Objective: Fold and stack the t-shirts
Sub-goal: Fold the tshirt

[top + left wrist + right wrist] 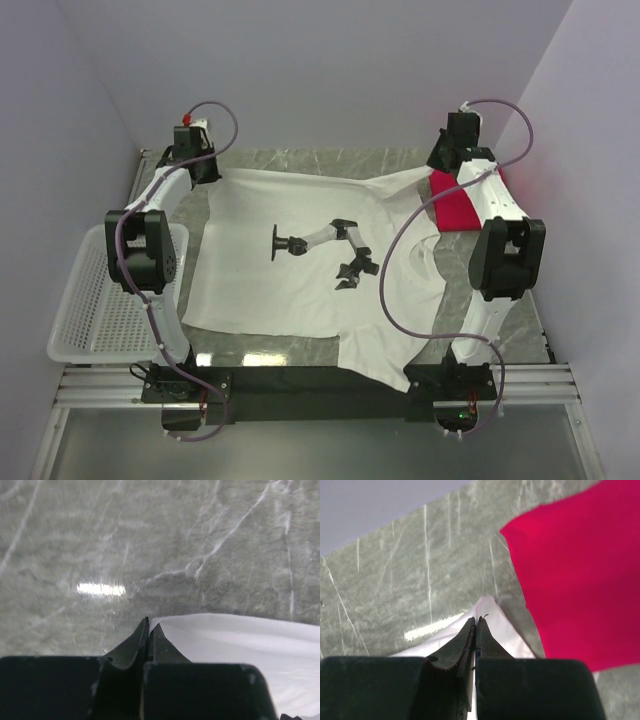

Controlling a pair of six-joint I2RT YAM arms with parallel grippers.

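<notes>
The left gripper (149, 624) is closed, its tips pinching a corner of the white shirt (260, 290) at the upper left of the top view. The right gripper (477, 621) is closed on another corner of it, at the upper right. The shirt lies spread on the table (150, 540), print up. The red shirt (575, 570) lies just beside the right gripper
</notes>
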